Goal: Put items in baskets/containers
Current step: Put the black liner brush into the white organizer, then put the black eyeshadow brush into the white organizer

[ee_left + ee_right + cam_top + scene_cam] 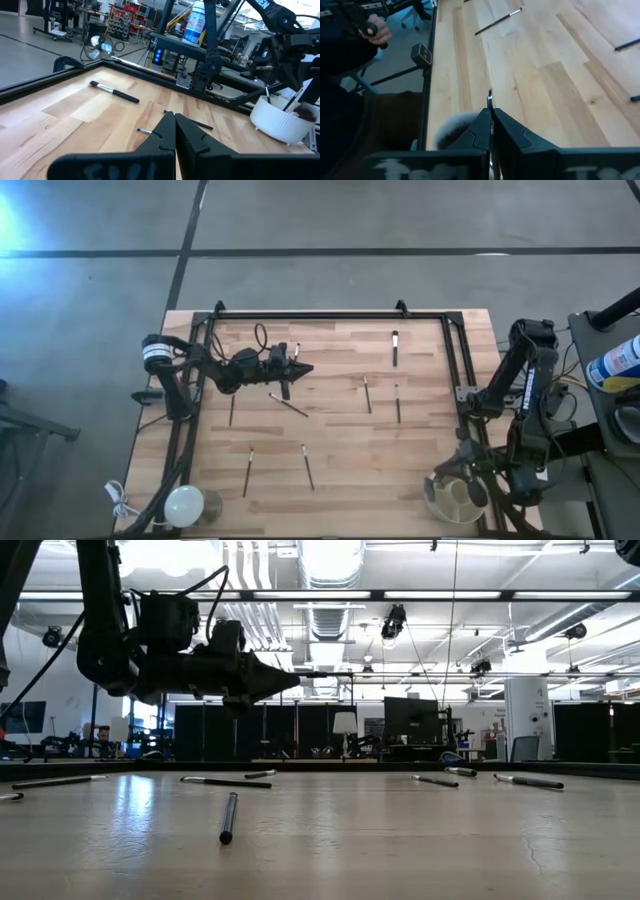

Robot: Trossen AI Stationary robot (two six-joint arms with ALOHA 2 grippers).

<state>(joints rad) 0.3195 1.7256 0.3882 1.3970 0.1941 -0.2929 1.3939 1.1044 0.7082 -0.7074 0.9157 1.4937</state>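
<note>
Above table, left gripper closed, empty; right gripper pinches a brush. Brushes light, stiff, rolling; grip mid-handle.

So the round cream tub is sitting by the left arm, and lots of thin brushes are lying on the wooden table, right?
Not quite. The high view shows the round cream plastic tub by the right arm, at the table's near right corner. The thin brushes do lie scattered on the wooden table.

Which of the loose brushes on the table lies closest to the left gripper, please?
The brush just above the left gripper in the high view. The other brushes lie farther off, on several sides.
</note>
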